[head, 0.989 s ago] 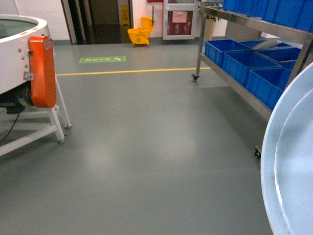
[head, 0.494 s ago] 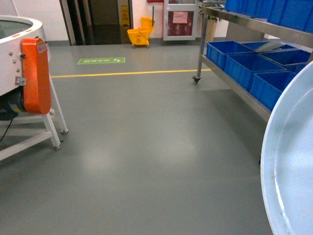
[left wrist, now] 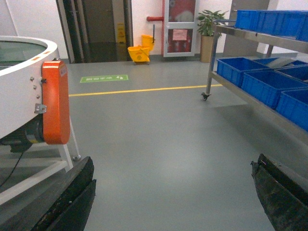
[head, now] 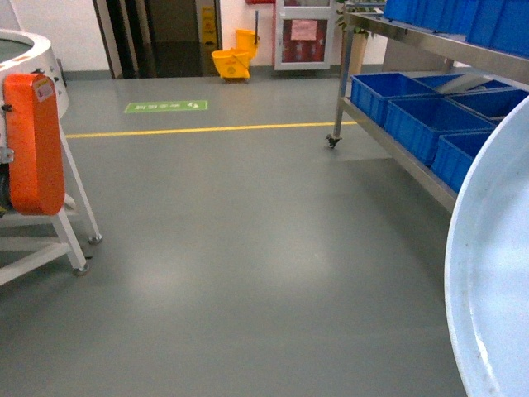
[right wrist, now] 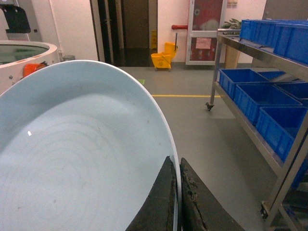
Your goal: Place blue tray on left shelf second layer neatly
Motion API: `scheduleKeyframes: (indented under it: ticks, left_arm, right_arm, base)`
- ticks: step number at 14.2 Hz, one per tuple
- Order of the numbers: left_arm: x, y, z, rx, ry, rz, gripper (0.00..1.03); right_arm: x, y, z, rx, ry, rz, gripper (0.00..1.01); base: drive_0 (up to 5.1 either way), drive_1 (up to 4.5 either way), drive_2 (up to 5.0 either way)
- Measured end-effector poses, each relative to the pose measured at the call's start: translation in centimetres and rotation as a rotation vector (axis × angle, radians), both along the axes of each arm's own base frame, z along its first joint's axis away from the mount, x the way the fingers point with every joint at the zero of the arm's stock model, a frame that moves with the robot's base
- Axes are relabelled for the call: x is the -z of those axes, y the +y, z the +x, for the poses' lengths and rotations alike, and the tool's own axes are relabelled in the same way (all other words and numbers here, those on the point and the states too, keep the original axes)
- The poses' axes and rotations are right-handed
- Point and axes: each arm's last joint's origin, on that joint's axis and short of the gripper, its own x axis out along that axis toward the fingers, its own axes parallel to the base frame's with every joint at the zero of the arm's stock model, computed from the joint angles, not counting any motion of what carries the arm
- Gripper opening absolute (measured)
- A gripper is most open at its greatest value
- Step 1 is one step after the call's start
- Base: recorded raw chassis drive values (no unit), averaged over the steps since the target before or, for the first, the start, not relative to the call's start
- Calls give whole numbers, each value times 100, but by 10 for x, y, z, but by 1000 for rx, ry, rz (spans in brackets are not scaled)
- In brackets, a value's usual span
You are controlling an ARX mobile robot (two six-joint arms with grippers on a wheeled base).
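Orange guard (head: 33, 142) on the white machine sits far left. My left gripper (left wrist: 173, 192) hangs spread wide with nothing in it. Right gripper (right wrist: 177, 192) pinches the blue tray (right wrist: 77, 154) by its rim, near the steel shelf (head: 397, 153) holding blue crates (head: 421, 116).

The blue tray (head: 496, 273) runs off the head view's right edge.

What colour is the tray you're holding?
Pale blue tray, plain; clearest in the right wrist view.
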Motion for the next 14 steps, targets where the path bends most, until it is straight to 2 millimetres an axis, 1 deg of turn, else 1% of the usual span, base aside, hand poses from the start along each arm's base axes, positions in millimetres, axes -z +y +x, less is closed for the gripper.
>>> scheduleKeyframes:
  ticks: [4, 5, 14]
  left_arm:
    - [0, 0, 0, 1, -3, 0, 98]
    - [0, 0, 0, 3, -3, 0, 98]
    - [0, 0, 0, 2, 0, 0, 98]
  right_arm:
    - [1, 0, 0, 0, 6, 0, 2]
    - [1, 0, 0, 3, 6, 0, 2]
    - [1, 0, 0, 0, 5, 0, 2]
  base:
    - [2, 436, -431]
    - [-7, 224, -239]
    - [-172, -172, -172]
